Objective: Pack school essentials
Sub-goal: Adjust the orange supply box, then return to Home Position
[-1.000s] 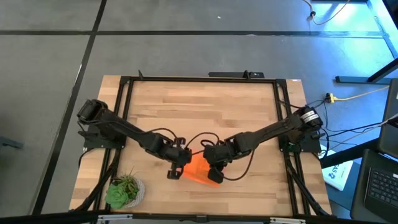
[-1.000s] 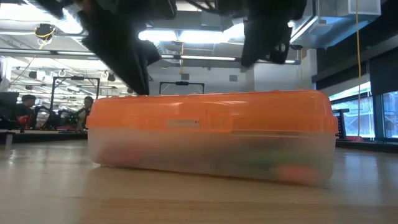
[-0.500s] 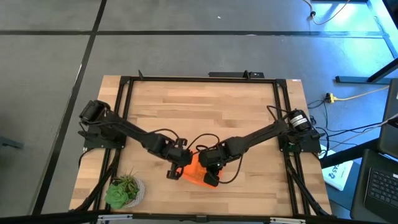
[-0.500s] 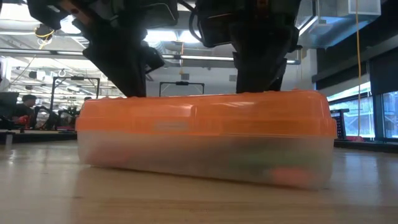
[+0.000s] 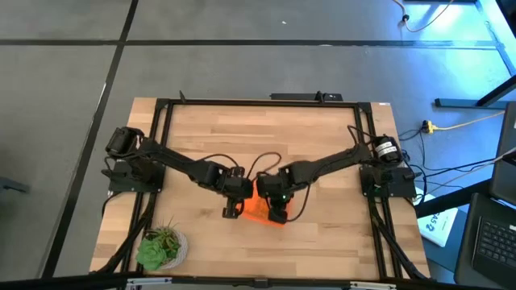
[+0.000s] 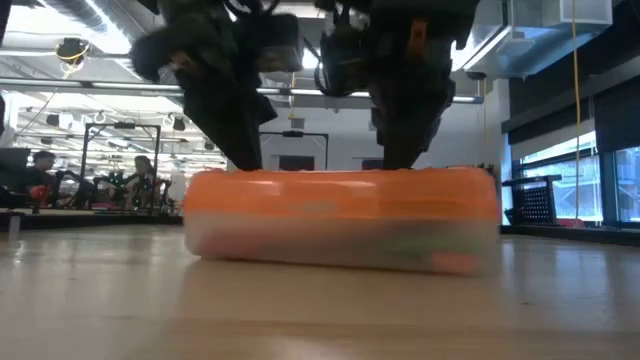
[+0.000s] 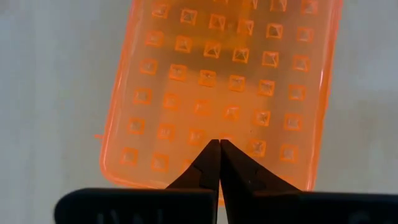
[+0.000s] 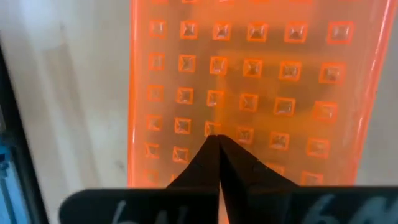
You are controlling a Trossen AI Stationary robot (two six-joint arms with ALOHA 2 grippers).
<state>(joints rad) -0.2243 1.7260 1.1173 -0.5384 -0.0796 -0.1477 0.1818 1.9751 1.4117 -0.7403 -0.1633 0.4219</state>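
Packed already, by the look of it: school essentials (image 6: 420, 252) dimly visible as coloured shapes through the clear box (image 6: 340, 240), orange perforated lid (image 5: 260, 208) down on top; sitting near the table (image 5: 266, 145) centre, slightly to the front, long axis roughly left to right in the low view; directly under both sets of fingers; left gripper (image 7: 219, 144) pinched fully together, holding nothing, tips at the lid's one end; right gripper (image 8: 217, 138) likewise pinched, empty, tips on the lid; both arms equally near; potted plant (image 5: 161, 246) well apart at the front-left corner.
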